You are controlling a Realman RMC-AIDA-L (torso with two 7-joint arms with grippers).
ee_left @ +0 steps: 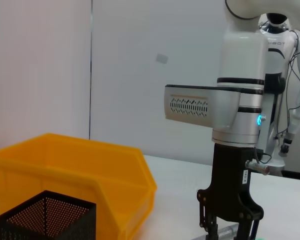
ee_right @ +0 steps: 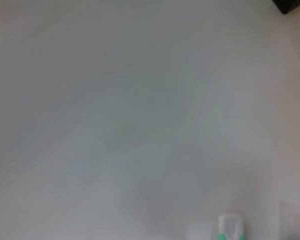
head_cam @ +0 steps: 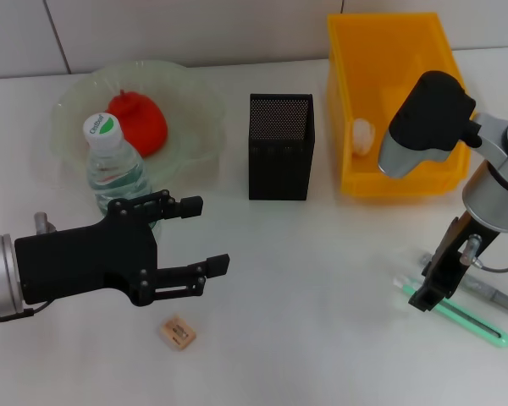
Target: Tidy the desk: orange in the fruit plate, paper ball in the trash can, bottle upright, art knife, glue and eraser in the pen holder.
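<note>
The eraser point(head_cam: 178, 332) is lying on the worktop point(head_cam: 305, 279) nearest, just below the left pincer point(head_cam: 205, 237), which is hovering with fingers spread. The right pincer point(head_cam: 427, 292) is reaching down onto the green art knife point(head_cam: 466, 320); its grip cannot be told. Farther back, the bottle point(head_cam: 114, 169) is standing upright before the fruit plate point(head_cam: 195, 110) holding the orange point(head_cam: 140, 123), beside the pen holder point(head_cam: 279, 145) and trash can point(head_cam: 389, 93).

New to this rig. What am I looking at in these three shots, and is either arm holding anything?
It is a two-armed robot tidying a desk. The head view looks down from its head; the other two come from cameras on its wrists.

On the desk: a plate holding an orange, an upright bottle, a mesh pen holder, a yellow bin with a paper ball, an eraser, and a green knife beside a grey glue stick.

The left end effector hovers open above the eraser, empty. The right end effector is down at the knife; its grip cannot be seen.
</note>
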